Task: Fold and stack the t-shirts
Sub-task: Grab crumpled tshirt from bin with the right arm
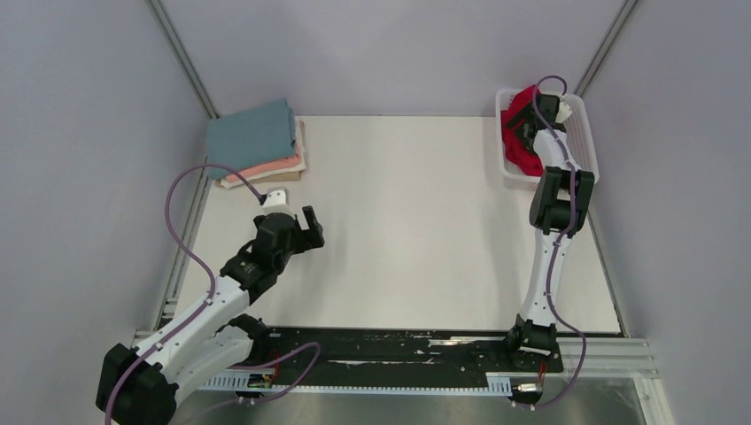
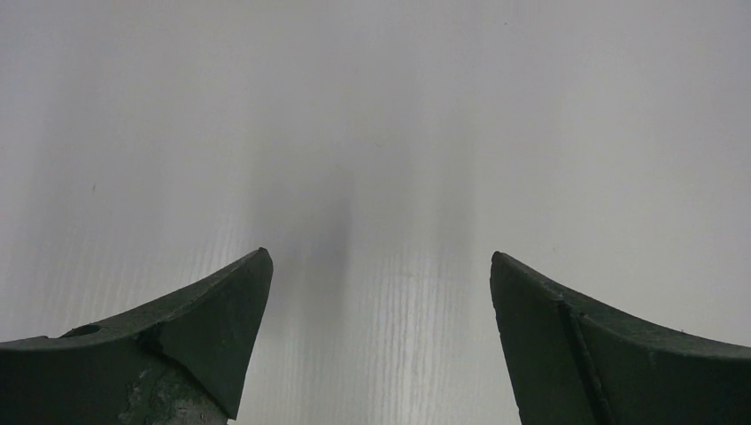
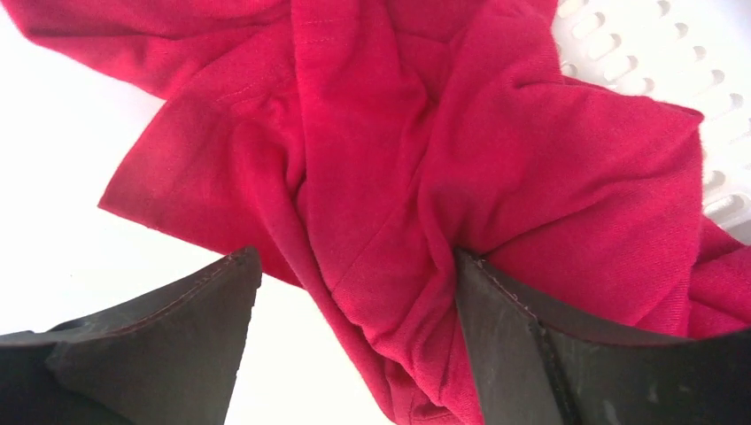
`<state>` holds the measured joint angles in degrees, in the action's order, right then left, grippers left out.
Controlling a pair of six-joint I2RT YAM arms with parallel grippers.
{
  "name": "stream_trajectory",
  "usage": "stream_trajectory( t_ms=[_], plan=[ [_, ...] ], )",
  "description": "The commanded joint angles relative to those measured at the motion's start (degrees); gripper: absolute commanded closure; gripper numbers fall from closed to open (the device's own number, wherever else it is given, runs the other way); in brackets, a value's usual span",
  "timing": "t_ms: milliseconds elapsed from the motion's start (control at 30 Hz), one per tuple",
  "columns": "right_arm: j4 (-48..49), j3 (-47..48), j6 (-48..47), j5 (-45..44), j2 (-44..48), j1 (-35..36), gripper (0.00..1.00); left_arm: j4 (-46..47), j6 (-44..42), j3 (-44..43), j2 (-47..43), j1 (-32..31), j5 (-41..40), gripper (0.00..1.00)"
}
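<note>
The crimson-red t-shirt (image 1: pixel 514 149) lies crumpled in the white mesh basket (image 1: pixel 588 142) at the back right. My right gripper (image 1: pixel 521 127) reaches down into it. In the right wrist view the gripper (image 3: pixel 354 257) is open, and a fold of the red shirt (image 3: pixel 381 177) hangs between the jaws, touching the right finger (image 3: pixel 531 354). A folded stack sits at the back left: teal-blue t-shirt (image 1: pixel 252 133) on top, salmon-pink (image 1: pixel 276 166) under it, cream (image 1: pixel 266 177) at the bottom. My left gripper (image 1: pixel 305 232) is open and empty over bare table (image 2: pixel 381 255).
The basket's slotted wall (image 3: pixel 620 44) shows beyond the red cloth. The white table (image 1: pixel 407 221) lies between the stack and the basket. Grey walls and metal frame rails enclose the table on three sides.
</note>
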<state>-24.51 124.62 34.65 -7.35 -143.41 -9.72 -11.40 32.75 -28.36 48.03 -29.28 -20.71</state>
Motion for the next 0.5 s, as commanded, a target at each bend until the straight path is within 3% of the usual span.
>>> stream_trajectory(
  t_ms=[0,233,467],
  plan=[
    [-2.08,2.20,2.94,0.18,-2.65,-0.08,0.22,0.90,0.48,-2.40,0.31,0.11,-1.93,0.00],
    [-9.91,6.00,0.78,0.49,-6.63,-0.53,0.38,-0.29,1.32,-2.19,-0.10,0.15,-3.75,0.00],
    [-11.41,6.36,-2.36,-0.29,-6.12,-0.68,0.88,-0.80,1.25,-1.99,-1.05,0.12,-4.02,0.00]
  ],
)
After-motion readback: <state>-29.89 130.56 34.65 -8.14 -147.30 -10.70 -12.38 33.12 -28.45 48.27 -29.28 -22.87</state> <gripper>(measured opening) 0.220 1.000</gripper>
